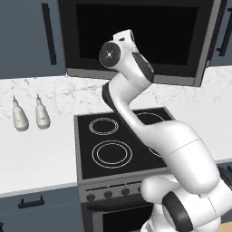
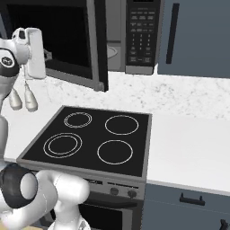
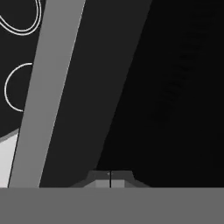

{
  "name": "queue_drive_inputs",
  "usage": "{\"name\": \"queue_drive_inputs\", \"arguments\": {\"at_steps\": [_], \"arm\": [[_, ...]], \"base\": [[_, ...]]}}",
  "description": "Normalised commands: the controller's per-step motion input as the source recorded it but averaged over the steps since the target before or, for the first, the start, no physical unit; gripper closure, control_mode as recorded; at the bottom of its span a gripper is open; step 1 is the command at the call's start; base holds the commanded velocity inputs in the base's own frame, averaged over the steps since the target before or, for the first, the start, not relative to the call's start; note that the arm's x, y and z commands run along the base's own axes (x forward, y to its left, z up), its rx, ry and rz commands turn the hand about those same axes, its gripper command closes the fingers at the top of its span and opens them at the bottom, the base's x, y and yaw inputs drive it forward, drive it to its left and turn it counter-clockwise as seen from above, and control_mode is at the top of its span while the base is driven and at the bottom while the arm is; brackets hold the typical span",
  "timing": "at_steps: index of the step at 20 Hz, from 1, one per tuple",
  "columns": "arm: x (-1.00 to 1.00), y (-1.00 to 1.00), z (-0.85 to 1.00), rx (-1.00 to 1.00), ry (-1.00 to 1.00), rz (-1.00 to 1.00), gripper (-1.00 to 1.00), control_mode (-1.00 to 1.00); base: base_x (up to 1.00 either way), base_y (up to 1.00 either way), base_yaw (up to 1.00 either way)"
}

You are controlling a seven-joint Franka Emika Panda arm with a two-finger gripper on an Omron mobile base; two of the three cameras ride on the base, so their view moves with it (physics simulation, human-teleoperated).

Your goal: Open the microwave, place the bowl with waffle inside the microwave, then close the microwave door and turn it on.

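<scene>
Microwave door (image 1: 136,41) top cut off by edge; arm hides stove (image 1: 113,145) right rings.

Microwave (image 2: 134,36) above stove (image 2: 92,139); microwave door (image 1: 136,38) swung out; two bottles (image 1: 29,113) on counter (image 1: 36,158) left of stove

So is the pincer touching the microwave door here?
Cannot tell. The hand view shows the shut pincer close against the microwave door, but no contact or gap is plain.
</scene>
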Motion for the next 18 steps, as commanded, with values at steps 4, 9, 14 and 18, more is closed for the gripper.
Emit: {"name": "queue_drive_inputs", "arguments": {"at_steps": [4, 9, 14, 18], "arm": [[1.00, -0.36, -0.01, 0.29, -0.17, 0.53, 1.00, -1.00], [1.00, -0.20, -0.16, 0.29, 0.02, 0.24, 1.00, -1.00], [1.00, -0.04, -0.08, 0.35, 0.01, 0.19, 1.00, -1.00], [0.79, -0.17, -0.02, 0.38, -0.03, 0.19, 1.00, -1.00]], "base": [[0.00, 0.00, 0.00], [0.00, 0.00, 0.00], [0.00, 0.00, 0.00], [0.00, 0.00, 0.00]]}}
